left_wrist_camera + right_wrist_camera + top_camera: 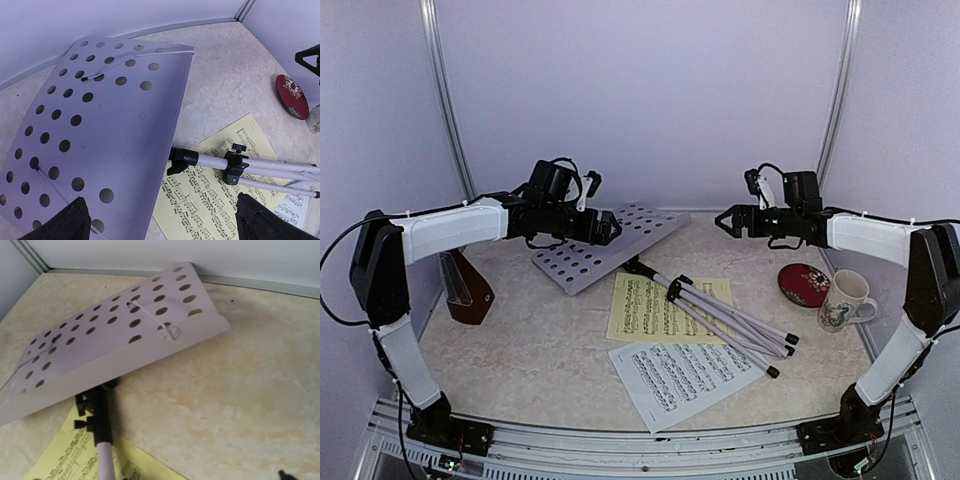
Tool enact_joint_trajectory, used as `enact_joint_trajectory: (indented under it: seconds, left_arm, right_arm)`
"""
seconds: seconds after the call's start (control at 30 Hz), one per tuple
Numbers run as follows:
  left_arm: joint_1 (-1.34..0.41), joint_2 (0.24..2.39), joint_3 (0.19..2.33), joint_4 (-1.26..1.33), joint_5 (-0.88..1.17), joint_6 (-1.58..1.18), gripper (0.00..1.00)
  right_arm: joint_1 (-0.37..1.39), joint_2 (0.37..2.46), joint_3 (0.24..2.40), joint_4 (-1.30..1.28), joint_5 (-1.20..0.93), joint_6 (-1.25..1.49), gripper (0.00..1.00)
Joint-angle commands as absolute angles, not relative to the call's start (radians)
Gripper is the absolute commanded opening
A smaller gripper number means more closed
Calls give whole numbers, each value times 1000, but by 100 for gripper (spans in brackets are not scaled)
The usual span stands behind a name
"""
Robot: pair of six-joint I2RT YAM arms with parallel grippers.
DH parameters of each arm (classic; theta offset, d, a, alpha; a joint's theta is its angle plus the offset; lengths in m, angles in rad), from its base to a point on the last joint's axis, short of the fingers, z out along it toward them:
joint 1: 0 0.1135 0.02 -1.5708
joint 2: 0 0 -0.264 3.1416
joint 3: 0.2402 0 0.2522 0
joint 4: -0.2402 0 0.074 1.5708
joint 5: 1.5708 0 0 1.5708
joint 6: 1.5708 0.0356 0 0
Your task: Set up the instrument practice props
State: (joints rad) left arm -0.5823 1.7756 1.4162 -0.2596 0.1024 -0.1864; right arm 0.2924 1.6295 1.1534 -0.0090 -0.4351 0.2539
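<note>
The white music stand lies flat on the table, legs folded (735,322). Its perforated desk (601,245) points to the back left. Under the pole lies the yellow sheet (645,312), and the white sheet (686,376) is nearer the front. At the left the brown metronome (468,290) stands upright. My left gripper (611,228) hovers open over the desk's (100,125) right edge and the pole joint (182,159), holding nothing. My right gripper (725,220) hangs open above bare table, right of the desk (115,335), also empty.
A red round dish (804,284) and a floral mug (845,300) stand at the right, under my right arm. Walls close the back and sides. The stand's leg tips (782,352) reach toward the front right.
</note>
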Motion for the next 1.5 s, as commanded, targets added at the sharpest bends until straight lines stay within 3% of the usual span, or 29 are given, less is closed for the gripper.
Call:
enact_joint_trajectory:
  seconds: [0.0,0.27,0.6,1.03,1.47]
  left_arm:
    - [-597,1872,1526,-325,206,-107,97]
    - [-619,2028,1684,-405,244,-50,88]
    - [-621,2150,1800,-466,235,-30,68]
    - [-614,2228,1844,-474,253,-28,56]
    - [-605,2292,1930,-536,209,-46,19]
  right_arm:
    - [304,1651,1147,23,-496,248,100]
    - [304,1683,1155,14,-596,221,100]
    - [304,1704,1133,54,-649,231,100]
    - [304,1697,1083,108,-693,252,100]
    - [305,1716,1052,165,-729,299,100]
